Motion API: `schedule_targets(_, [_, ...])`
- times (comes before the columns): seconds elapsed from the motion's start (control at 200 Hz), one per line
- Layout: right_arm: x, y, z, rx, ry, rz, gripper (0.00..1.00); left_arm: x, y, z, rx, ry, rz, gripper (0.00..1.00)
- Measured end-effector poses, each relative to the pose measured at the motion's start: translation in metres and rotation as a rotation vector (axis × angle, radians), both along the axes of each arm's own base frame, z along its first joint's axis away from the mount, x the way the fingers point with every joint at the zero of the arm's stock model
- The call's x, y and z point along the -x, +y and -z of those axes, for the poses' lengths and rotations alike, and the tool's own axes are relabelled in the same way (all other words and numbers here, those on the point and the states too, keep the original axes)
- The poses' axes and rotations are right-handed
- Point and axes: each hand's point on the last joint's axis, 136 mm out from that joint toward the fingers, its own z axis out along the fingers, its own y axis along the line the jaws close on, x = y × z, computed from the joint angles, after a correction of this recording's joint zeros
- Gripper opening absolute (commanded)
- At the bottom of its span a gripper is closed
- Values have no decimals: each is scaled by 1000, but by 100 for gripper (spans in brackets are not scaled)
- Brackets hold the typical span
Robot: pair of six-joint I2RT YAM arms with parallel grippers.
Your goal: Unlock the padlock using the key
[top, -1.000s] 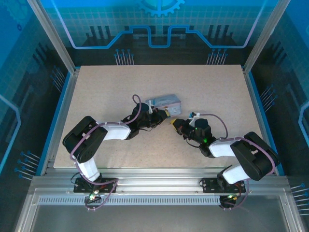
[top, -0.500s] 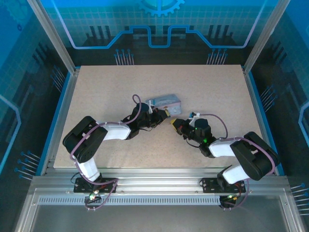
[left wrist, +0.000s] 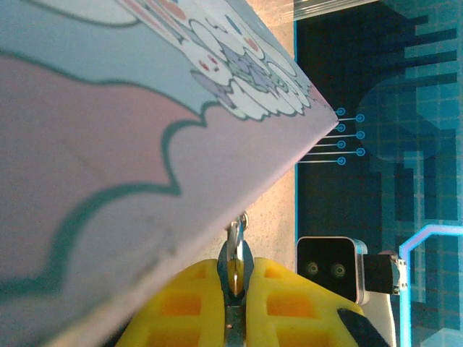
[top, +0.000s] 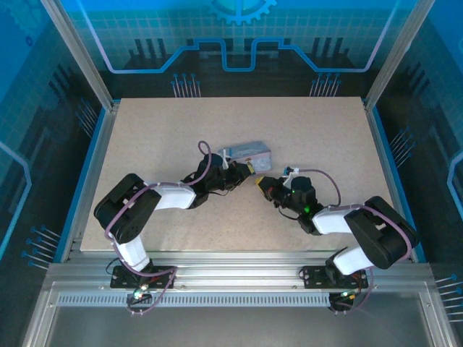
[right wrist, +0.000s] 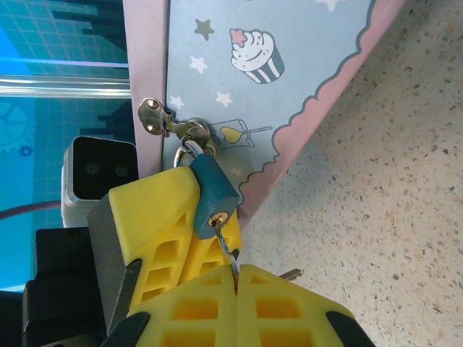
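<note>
The padlock, a small dark teal block, hangs by its shackle from the hasp of the pale blue cartoon tin. My left gripper is shut on the padlock, seen edge-on between its yellow fingers. My right gripper is shut on the key, whose tip sits in the brass keyhole on the padlock's underside. In the top view the left gripper and right gripper meet at the tin's near right corner.
A second key pokes out beside my right fingers, just above the speckled tabletop. The right wrist camera sits close behind the left fingers. Metal frame posts and blue walls ring the table.
</note>
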Motion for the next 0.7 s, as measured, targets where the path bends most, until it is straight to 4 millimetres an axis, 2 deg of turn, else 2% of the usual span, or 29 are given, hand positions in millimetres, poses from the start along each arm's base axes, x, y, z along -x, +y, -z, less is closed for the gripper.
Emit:
schedule_targets(0.37, [-6,2,1,-13,-3,11,0,-4,1,1,21,-2,-14,0])
schedule_targets(0.7, [-12,6,1,-105,29,34,0,-8,5,-1,26,-10,-26,0])
